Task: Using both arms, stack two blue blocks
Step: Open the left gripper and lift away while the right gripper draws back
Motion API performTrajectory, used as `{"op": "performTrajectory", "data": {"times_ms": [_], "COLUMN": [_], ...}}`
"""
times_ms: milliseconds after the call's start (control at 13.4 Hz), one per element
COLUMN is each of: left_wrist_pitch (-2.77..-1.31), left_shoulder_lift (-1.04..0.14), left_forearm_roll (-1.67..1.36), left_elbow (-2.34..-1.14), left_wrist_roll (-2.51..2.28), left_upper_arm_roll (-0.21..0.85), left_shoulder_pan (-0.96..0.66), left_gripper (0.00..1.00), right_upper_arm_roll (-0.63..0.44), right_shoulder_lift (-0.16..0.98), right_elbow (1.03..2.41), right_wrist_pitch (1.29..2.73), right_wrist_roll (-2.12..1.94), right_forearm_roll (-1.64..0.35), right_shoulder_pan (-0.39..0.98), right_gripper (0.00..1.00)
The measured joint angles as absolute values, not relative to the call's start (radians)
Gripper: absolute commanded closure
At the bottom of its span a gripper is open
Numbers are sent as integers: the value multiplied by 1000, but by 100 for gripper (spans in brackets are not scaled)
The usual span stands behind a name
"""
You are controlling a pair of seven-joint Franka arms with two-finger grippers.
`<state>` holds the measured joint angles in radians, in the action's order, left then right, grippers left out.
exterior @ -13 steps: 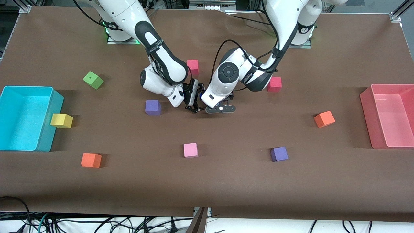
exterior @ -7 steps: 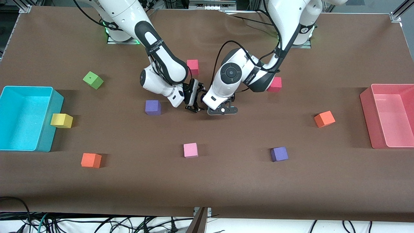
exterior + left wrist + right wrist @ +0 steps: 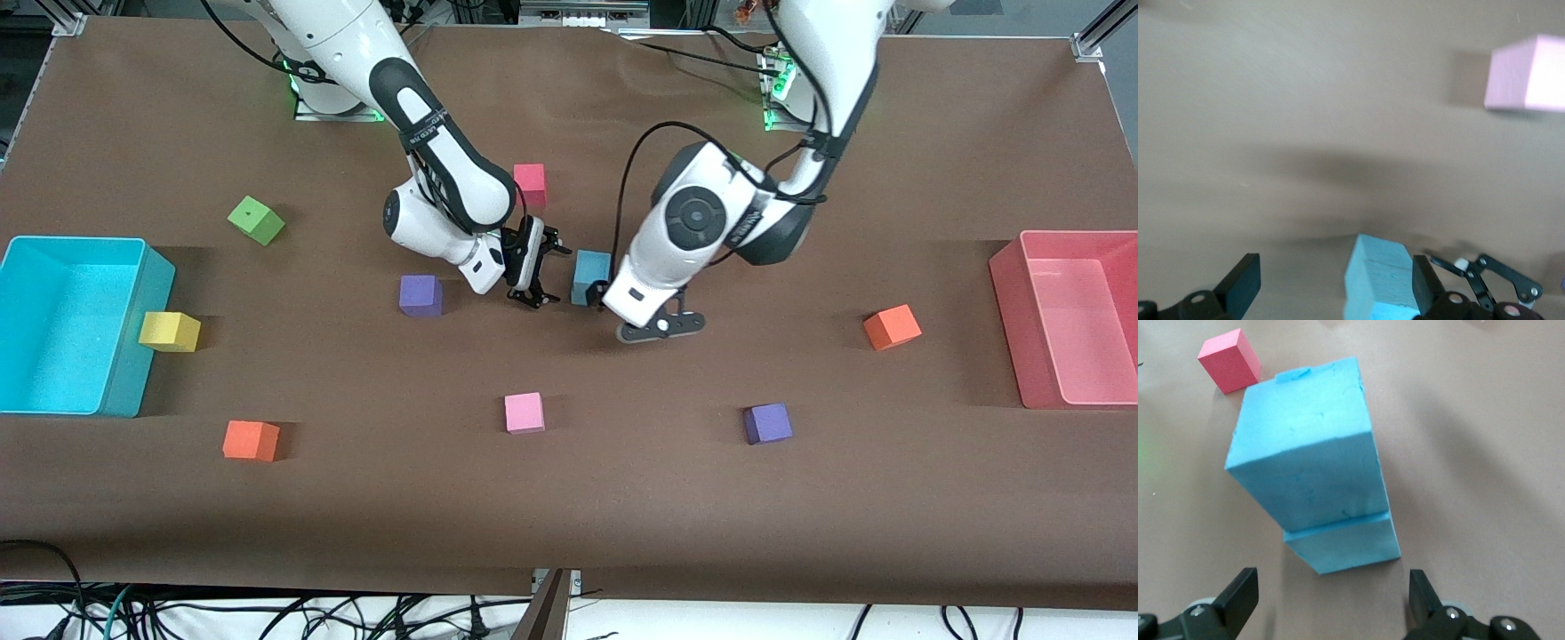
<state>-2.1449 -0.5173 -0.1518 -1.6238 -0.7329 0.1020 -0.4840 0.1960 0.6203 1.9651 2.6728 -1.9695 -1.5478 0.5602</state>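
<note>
Step in hand: you have the two blue blocks (image 3: pixel 1313 470) already stacked, one on the other, near the table's middle; by my reading the placing is done and both arms are at the release-and-clear stage.
Stack position: take the stack as your landmark. It stands on the brown table cover (image 3: pixel 622 498), well apart from the cyan bin (image 3: pixel 53 329) and the pink bin (image 3: pixel 1067 320).
Right gripper (image 3: pixel 532 264): just beside the stack, toward the right arm's end of the table; fingers spread wide, holding nothing, stack standing free between them in the right wrist view.
Left gripper (image 3: pixel 1338 283): just beside the stack, toward the left arm's end; fingers released, already higher than the stack and rising away. It does not touch the stack.
Next move: judge that you back both grippers off without brushing the upper cube.
Risk: upper block sits slightly off-square on the lower, so a nudge could topple it.
Materials: foam cubes, matte, lightly pitted faces, crisp edges; a small torn nick on one top edge.
Nearby: pink cube (image 3: pixel 1530 73) nearer the front camera than the stack; red cube (image 3: pixel 1230 360) farther from it.
</note>
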Motion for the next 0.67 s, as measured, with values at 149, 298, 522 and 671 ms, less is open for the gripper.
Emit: {"op": "performTrajectory", "data": {"times_ms": [149, 298, 522, 671], "left_wrist_pitch": [-2067, -1978, -1900, -1826], "left_shoulder_lift": [-465, -405, -312, -255], "left_forearm_roll": [-152, -152, -152, -152], "left_elbow": [-1629, -1638, -1658, -1662], "left_wrist_roll": [-674, -573, -493, -442], "left_upper_arm_roll": [101, 99, 97, 96], "left_shoulder_pan": [-413, -341, -237, -171], "left_gripper": [0, 0, 0, 0], "right_upper_arm_roll": [196, 196, 195, 195], "right_shoulder_lift": [605, 574, 503, 440], "right_elbow": [1983, 2000, 2048, 2099], "right_wrist_pitch": [2673, 2673, 2673, 2673], "right_wrist_roll": [-1974, -1974, -1967, -1931], "right_forearm_roll": [-1548, -1548, -1550, -1553], "right_shoulder_pan": [548, 540, 533, 522], "right_gripper": [0, 0, 0, 0]}}
